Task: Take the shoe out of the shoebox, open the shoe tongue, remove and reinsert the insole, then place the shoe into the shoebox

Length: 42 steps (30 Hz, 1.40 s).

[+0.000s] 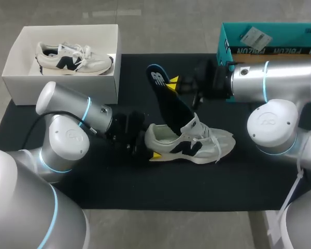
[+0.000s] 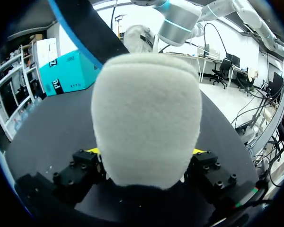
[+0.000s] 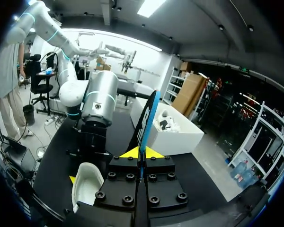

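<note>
Both claws are busy: left claw (image 1: 151, 151), arm low over the surface (image 1: 145, 192), clamps the shoe (image 1: 197, 144) by its heel. Right claw (image 1: 172, 83), arm level, pinches the insole (image 1: 168, 104), which sticks up half out of the shoe.

Mid-mat (image 1: 145, 192) is taken up by the shoe (image 1: 192, 142), upright on its sole. Its heel end is closed off by the L gripper (image 1: 154, 154), clamped on the heel from both sides, w/ the L arm (image 1: 67, 109) stretched across the mat behind it. Access over the shoe's opening is barred by the insole (image 1: 168, 101), tilted up toward the rear, its upper end pinched in the R gripper (image 1: 172, 82). Rear L is blocked by the white shoebox (image 1: 67, 83), largely filled by a 2nd shoe (image 1: 72, 58). Rear R is blocked by the teal box (image 1: 233, 49) & the R arm (image 1: 269, 83). Open mat is left along the front edge, past the toe, & btw shoebox and insole.
</note>
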Each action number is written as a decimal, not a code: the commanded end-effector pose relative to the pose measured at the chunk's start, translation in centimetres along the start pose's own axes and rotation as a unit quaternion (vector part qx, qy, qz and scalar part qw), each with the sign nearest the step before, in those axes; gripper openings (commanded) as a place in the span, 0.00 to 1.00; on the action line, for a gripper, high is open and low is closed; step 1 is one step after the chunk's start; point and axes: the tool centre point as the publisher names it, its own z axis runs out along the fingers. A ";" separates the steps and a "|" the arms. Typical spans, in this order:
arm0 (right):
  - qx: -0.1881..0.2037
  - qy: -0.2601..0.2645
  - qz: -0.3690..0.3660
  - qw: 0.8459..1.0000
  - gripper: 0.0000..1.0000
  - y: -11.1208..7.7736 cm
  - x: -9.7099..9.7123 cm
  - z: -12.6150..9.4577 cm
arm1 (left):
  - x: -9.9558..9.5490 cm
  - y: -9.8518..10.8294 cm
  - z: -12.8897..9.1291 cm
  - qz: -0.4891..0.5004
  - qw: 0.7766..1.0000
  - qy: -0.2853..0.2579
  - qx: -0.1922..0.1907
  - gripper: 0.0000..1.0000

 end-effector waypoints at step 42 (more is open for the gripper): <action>-0.167 0.081 0.311 0.932 0.00 13.1 -0.6 -3.8 | 0.1 0.1 0.2 0.001 1.000 -0.001 0.000 0.00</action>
